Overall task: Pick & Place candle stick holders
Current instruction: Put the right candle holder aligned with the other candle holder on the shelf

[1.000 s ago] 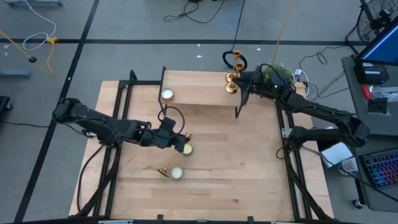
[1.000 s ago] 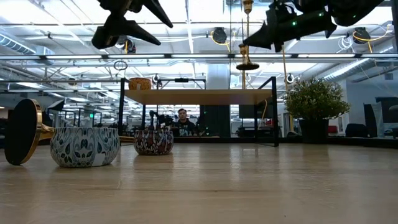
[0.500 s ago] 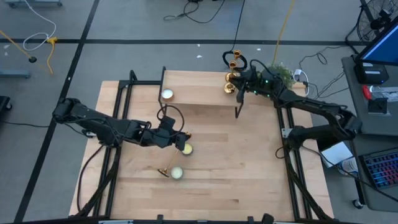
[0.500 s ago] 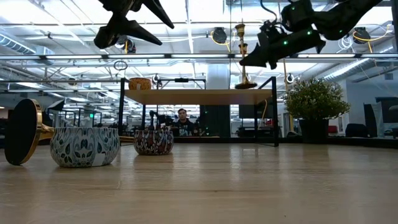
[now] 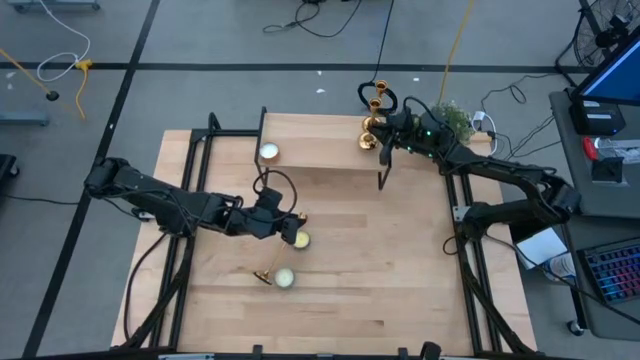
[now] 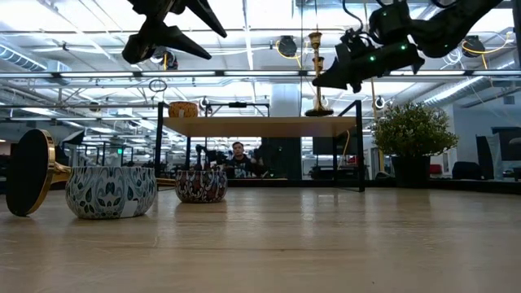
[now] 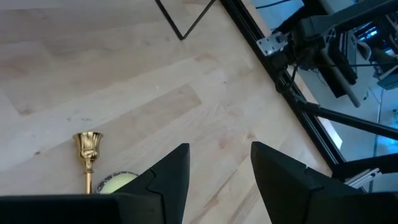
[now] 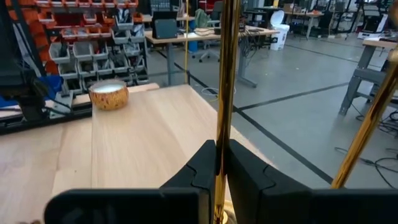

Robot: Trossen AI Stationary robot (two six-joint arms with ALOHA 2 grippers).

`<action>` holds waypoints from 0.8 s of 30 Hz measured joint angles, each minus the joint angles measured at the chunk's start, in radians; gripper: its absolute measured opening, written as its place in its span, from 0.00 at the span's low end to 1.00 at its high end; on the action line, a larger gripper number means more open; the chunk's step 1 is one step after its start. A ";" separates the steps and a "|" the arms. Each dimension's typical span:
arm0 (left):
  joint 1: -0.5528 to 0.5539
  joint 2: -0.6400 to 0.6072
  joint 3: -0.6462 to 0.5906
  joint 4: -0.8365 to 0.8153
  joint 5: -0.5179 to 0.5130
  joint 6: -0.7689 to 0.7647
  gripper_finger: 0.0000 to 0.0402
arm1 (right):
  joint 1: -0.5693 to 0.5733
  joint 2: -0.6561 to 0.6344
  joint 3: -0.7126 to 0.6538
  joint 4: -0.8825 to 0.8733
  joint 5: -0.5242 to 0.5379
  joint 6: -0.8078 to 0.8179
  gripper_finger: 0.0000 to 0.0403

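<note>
L gripper point(image 5: 288, 222) hovers mid-table, jaws apart w/ nothing between, above a fallen candlestick point(image 7: 87, 155) beside a tealight point(image 5: 299, 239). R gripper point(image 5: 392, 138) pinches upright candlestick point(image 8: 226, 93) standing on raised shelf point(image 5: 320, 150), 2nd candlestick point(image 5: 377, 98) just behind.

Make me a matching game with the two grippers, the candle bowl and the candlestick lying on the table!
Things:
1. left gripper
2. right gripper
3. candle bowl
4. lying candlestick

States:
A. sitting on the raised shelf
B. on its side on the table
C. open, above the table
D. shut on the stem of an upright candlestick

Pairs: 1-C, 2-D, 3-A, 4-B
</note>
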 joint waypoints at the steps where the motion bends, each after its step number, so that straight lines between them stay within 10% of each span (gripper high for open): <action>1: 0.000 0.000 0.000 0.000 0.000 0.004 0.44 | 0.000 0.000 -0.013 0.011 0.000 -0.001 0.05; 24: 0.000 0.000 0.000 0.003 -0.009 -0.009 0.44 | -0.060 -0.013 -0.082 0.122 0.002 0.053 0.05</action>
